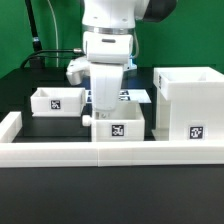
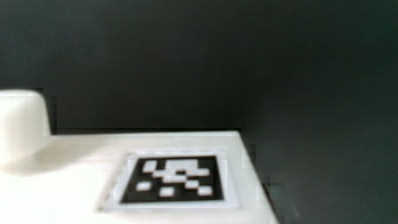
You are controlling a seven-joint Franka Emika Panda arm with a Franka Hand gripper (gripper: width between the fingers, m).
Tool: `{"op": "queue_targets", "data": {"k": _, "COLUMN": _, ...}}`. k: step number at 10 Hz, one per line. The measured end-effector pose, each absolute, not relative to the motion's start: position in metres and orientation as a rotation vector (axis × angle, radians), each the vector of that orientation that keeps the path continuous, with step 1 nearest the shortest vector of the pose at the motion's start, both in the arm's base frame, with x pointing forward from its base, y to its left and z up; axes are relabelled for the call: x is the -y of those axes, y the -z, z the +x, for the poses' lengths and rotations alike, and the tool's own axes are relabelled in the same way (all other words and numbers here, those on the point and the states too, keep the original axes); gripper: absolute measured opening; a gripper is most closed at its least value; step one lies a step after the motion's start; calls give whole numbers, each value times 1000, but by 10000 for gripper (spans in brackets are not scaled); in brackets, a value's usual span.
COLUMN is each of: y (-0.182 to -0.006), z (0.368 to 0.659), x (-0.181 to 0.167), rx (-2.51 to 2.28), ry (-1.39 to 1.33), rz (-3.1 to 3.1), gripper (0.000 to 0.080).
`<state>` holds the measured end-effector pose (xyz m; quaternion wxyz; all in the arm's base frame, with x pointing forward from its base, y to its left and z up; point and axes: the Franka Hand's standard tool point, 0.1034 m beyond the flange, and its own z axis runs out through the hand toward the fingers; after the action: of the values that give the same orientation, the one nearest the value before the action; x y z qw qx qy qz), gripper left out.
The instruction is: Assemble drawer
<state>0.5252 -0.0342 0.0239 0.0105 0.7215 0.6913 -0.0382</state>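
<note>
The large boxy white housing (image 1: 187, 100) stands at the exterior view's right, with its tag on the near face. One small white tray (image 1: 55, 100) sits at the left. A second tray (image 1: 118, 125) sits in the middle against the border wall. My gripper (image 1: 102, 112) reaches down into the middle tray's left end, and its fingers are hidden by the hand and the tray. The wrist view shows a white surface with one tag (image 2: 175, 180) and a rounded white edge (image 2: 22, 130). I cannot tell which part they belong to. No fingers show there.
The long low white border wall (image 1: 110, 155) runs along the front and up the left side. The marker board (image 1: 137, 96) lies flat behind the middle tray. Black tabletop (image 2: 267, 60) surrounds the parts. Cables hang at the back left.
</note>
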Motion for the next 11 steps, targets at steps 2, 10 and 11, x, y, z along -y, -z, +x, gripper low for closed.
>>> {"op": "queue_targets", "data": {"k": 2, "y": -27, "z": 532, "x": 28, "rx": -2126, "ry": 108, "rz": 2280, "gripper": 42}}
{"op": "queue_targets", "data": {"k": 10, "y": -21, "z": 532, "x": 24, "rx": -2105, "ry": 46, "rz": 2259, "gripper": 42}}
{"op": "queue_targets", "data": {"k": 11, "y": -20, "z": 531, "x": 24, "rx": -2105, "ry": 49, "rz": 2261, "gripper": 42}}
